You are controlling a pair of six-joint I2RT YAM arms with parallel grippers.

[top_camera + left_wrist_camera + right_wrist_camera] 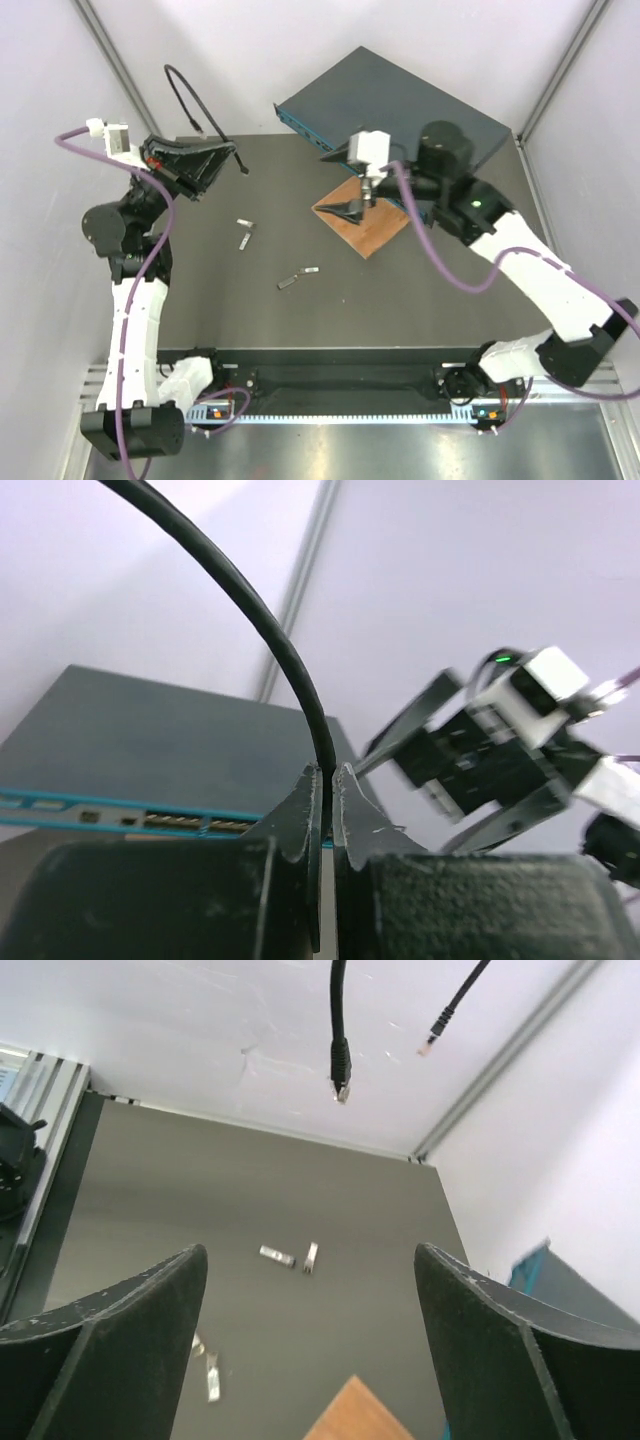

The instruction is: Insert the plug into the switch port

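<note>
My left gripper (222, 150) is raised at the back left and shut on a thin black cable (185, 95), near one end. In the left wrist view the cable (270, 640) arcs up out of the pinched fingertips of the left gripper (327, 772). One cable end hangs below that gripper with the plug (245, 172) on it, and the same plug (342, 1087) dangles in the right wrist view. The dark switch (400, 100) lies at the back, its teal port row (190, 822) facing left. My right gripper (322, 182) hovers open over the wooden board, and nothing sits between the fingers of the right gripper (310, 1250).
A brown wooden square board (365, 222) lies in front of the switch. Small loose grey pieces (245, 232) and more of them (297, 278) are scattered mid-table. White walls with metal posts close in both sides and the back.
</note>
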